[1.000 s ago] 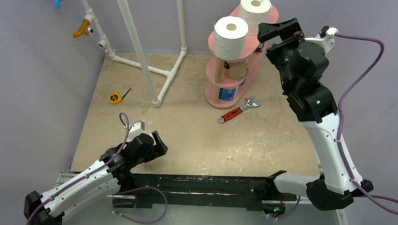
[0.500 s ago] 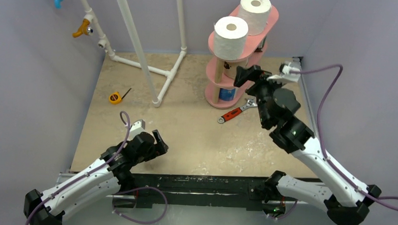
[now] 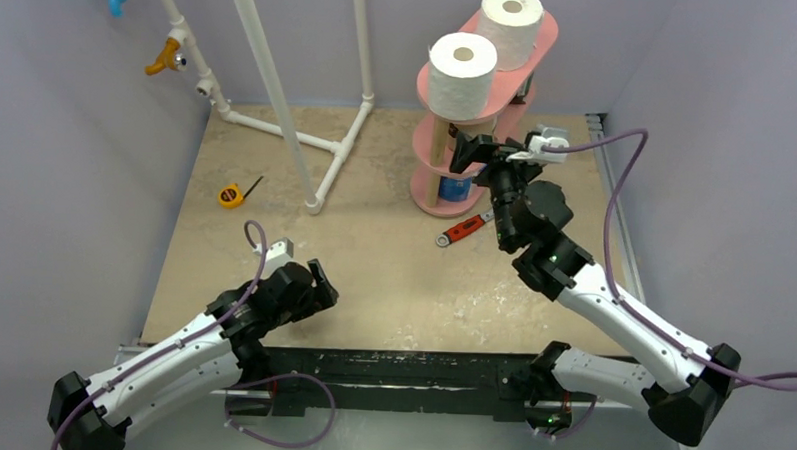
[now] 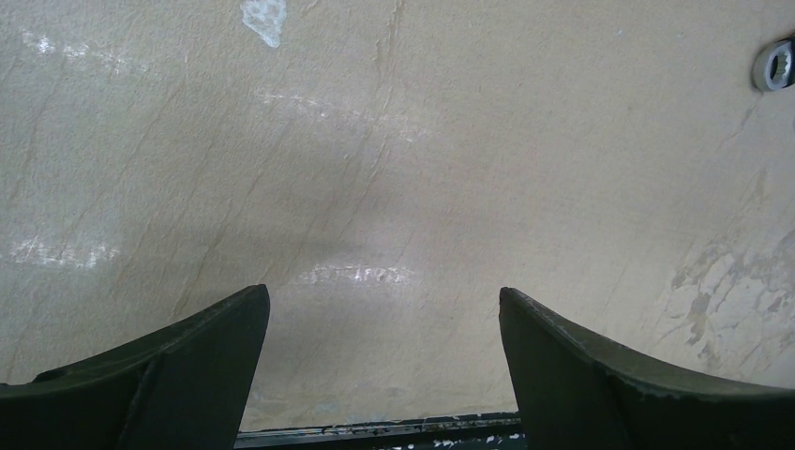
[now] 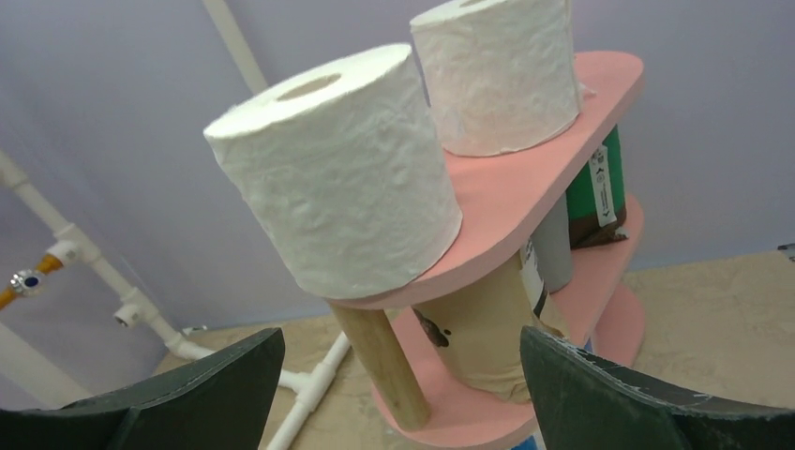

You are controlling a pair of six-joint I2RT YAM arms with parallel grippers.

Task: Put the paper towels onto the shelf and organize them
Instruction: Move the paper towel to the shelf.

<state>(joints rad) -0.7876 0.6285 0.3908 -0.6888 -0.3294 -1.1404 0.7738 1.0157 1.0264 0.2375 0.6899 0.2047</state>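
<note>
Open table point(image 3: 393, 275) mid-field — wrench point(image 3: 464, 228), pipe frame point(image 3: 279, 91) flank the shelf point(image 3: 420, 199).

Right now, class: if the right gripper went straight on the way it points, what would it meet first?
Probably the shelf: its wooden post or the tan roll beside it, framed by the right gripper. Depth is unclear.

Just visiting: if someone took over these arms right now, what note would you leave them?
Left gripper: open, empty, over the table.
Right gripper: open, empty, facing the shelf.
Two white rolls stand on its top board; tan roll, grey roll and green roll on the middle; blue roll at the bottom.
Done: every roll in view is shelved.
Left: perhaps only tidying.
</note>
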